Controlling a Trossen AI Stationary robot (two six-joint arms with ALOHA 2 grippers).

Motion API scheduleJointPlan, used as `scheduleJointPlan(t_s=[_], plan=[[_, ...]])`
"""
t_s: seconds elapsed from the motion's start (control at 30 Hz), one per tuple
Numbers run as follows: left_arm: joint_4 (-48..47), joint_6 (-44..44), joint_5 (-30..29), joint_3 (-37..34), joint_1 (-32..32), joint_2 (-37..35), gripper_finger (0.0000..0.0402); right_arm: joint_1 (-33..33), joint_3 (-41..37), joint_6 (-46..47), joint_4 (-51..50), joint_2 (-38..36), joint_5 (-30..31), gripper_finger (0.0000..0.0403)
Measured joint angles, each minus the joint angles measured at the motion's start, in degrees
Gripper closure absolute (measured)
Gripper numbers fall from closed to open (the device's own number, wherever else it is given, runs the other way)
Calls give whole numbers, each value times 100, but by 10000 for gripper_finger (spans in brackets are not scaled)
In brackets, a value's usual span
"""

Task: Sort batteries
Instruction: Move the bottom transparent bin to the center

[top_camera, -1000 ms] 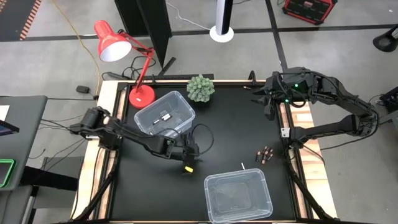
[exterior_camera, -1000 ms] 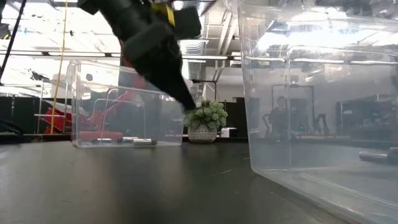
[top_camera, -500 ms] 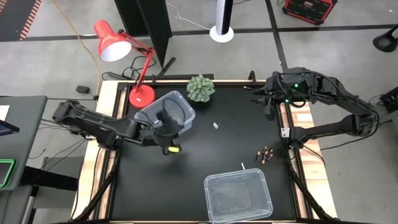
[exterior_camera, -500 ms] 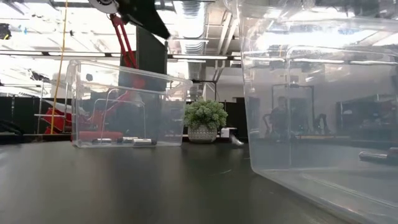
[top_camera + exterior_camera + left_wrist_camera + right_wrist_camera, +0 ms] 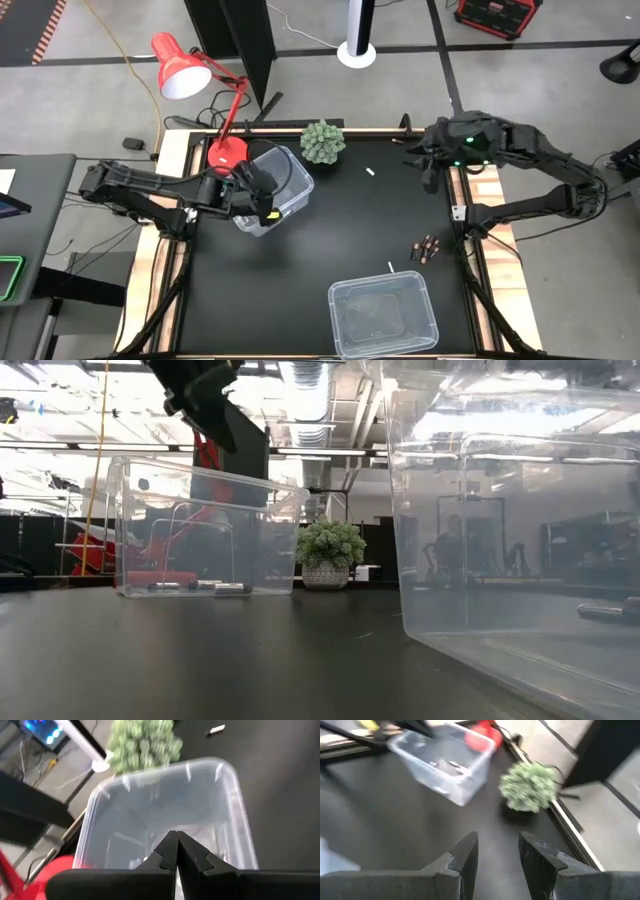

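Left gripper [image 5: 176, 851]: fingers pressed together with nothing between them, held over the clear bin by the lamp; in the high view it sits above that bin's near-left part.
Right gripper [image 5: 496, 851]: fingers parted with an empty gap, just starting to move above the table's far right edge, pointing across the table toward the plant.
Far bin [image 5: 287, 172]: clear plastic, at the table's back left, just beside the red lamp's base; at least three batteries [image 5: 205, 586] lie on its floor.
Loose white battery [image 5: 369, 172]: on the black tabletop [image 5: 350, 230], between the plant and the right arm, apart from both.
Dark batteries [image 5: 427, 246]: small cluster near the table's right edge.
Another whitish battery [image 5: 390, 267]: just beyond the near bin's far rim.
Near bin [image 5: 383, 315]: clear, at the front edge.
Plant [image 5: 323, 141]: small potted green, back edge.
Red lamp [image 5: 182, 68]: base on the table at the back left corner.
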Motion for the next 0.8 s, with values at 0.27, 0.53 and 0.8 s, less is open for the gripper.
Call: scheduleJointPlan(t_s=[0.27, 0.53, 0.8], plan=[[314, 159, -153, 0, 143, 12, 350, -1392, -282, 11, -541, 1744, 116, 245], [352, 116, -242, 0, 128, 20, 316, -3475, 396, -721, -843, 3814, -796, 245], [167, 92, -240, 0, 103, 19, 314, -4433, 791, -1264, -950, 4588, -990, 245]])
